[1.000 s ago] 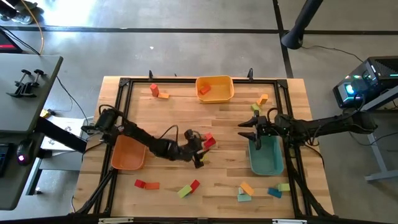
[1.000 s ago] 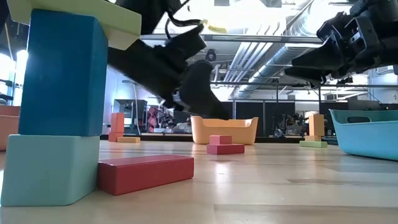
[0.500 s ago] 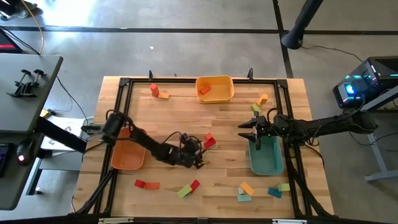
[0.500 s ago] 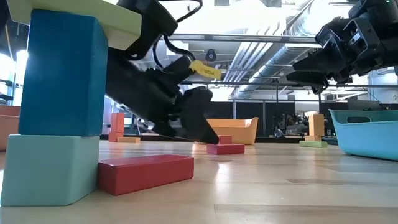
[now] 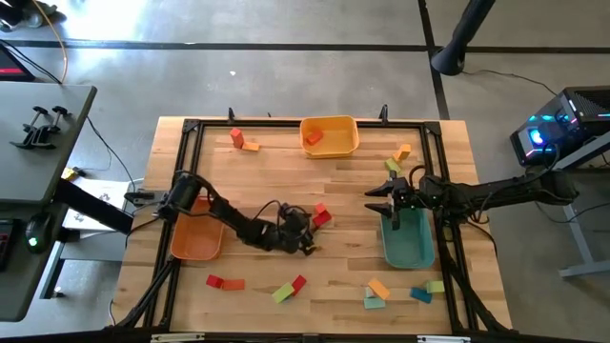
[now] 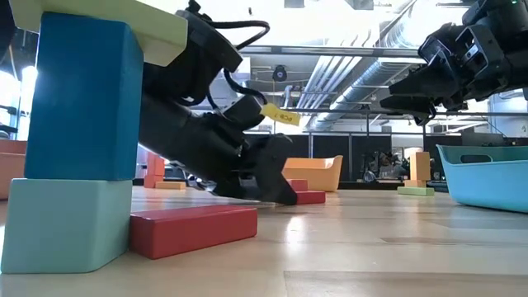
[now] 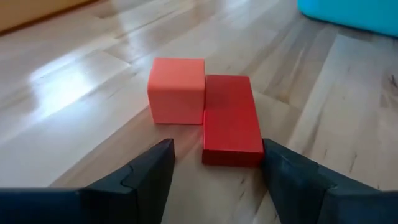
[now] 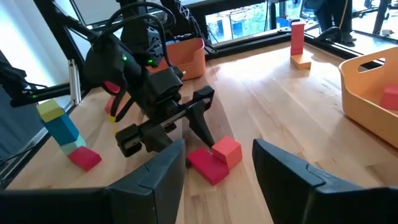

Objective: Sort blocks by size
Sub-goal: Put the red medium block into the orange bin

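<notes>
No writing is legible to you. Two red blocks (image 7: 211, 112) lie centre frame; your left gripper (image 7: 214, 171) and right gripper (image 8: 217, 168) both stand apart.

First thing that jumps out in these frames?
The left gripper, down low at mid-table with its fingers open, straddling a flat red block that lies against a lighter red cube. Next, the right gripper hanging open over the teal tray, holding nothing. Other blocks lie scattered around the table edges.
</notes>
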Controlling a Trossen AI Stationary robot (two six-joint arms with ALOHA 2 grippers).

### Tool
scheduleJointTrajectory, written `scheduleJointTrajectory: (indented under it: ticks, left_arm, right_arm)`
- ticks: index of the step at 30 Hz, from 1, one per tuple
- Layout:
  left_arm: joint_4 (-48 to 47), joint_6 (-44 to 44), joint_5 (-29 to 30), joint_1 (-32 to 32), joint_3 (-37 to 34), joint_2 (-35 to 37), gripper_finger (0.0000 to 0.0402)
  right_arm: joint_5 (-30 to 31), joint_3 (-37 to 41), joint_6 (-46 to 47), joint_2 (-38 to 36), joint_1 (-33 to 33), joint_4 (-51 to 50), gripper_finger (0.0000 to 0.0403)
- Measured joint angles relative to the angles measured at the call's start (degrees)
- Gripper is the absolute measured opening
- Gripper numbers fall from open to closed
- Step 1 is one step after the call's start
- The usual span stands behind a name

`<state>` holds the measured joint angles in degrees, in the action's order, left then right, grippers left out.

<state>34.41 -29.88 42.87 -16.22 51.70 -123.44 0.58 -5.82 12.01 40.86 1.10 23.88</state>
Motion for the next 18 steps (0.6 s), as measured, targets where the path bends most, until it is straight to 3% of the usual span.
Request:
scheduleJointTrajectory:
  ticks: [6,18]
  left_arm:
    - [-0.17,-0.03,-2.08,1.14,0.0,0.01,0.0195]
    - [-0.42,-1.45,-4.37,2.44,-0.02,-0.04,0.007]
  right_arm:
    - [0.0,0.0,-0.25,0.0,0.0,0.02,0.0184]
    - [0.0,0.0,-0.04,-0.02,0.0,-0.15,0.0184]
